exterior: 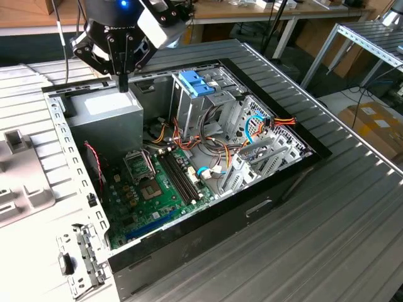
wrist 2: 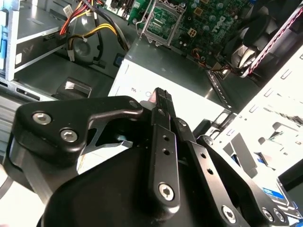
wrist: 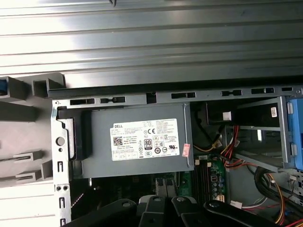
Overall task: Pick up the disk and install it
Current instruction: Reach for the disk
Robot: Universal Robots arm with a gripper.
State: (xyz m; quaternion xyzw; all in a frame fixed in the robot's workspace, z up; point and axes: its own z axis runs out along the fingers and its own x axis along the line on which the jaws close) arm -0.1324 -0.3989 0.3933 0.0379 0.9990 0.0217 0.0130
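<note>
A labelled grey power supply (wrist: 137,142) sits inside the open case (wrist: 61,156).

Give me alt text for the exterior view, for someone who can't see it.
An open desktop computer case lies on a metal table, the robot's claw hanging shut above its grey power supply. The blue-framed disk sits in the drive cage.

The robot arm's dark wrist (exterior: 119,28) hangs high in the exterior view, toward that view's left, with a small blue light (exterior: 124,5) glowing on it. It points straight down. Beneath it the black two-fingered metal claw (exterior: 123,83) tapers to one narrow tip. Its fingers (wrist 2: 163,113) are pressed flat together with nothing between them. In the second wrist view the claw (wrist 2: 161,94) shows its bolted black linkage bars (wrist 2: 71,127) folded inward on either side. The bars' rounded ends (wrist: 163,210) show in the first wrist view.
</note>
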